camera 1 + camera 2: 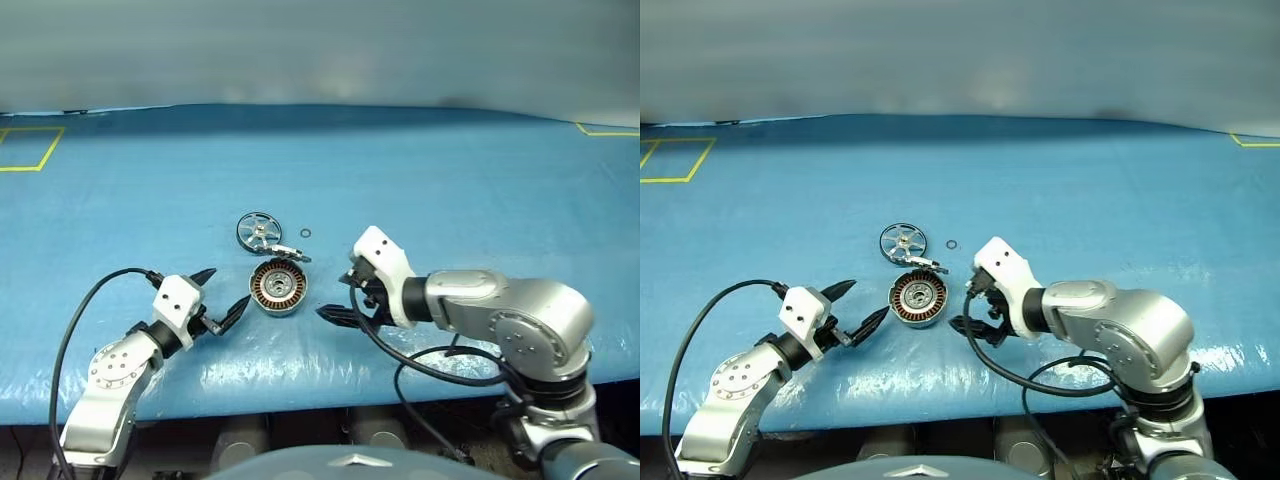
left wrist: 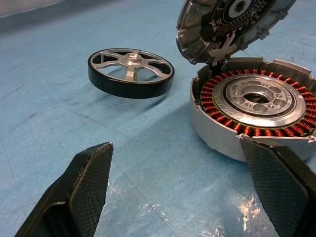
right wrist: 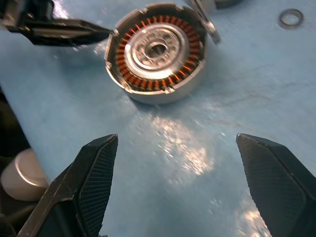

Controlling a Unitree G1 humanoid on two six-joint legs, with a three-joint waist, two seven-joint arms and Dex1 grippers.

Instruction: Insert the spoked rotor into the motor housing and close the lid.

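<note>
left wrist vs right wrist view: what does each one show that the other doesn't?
Left wrist view: the spoked rotor lying flat on the blue mat, apart from the housing, and the lid standing open off the housing's edge with its dark patterned inner face showing.

Right wrist view: the small thin ring on the mat, and the left gripper with a fingertip close by the housing's rim.

Both: the motor housing with its copper windings exposed and no rotor in it, the blue mat, and each arm's own jaws standing open with nothing between them.
</note>
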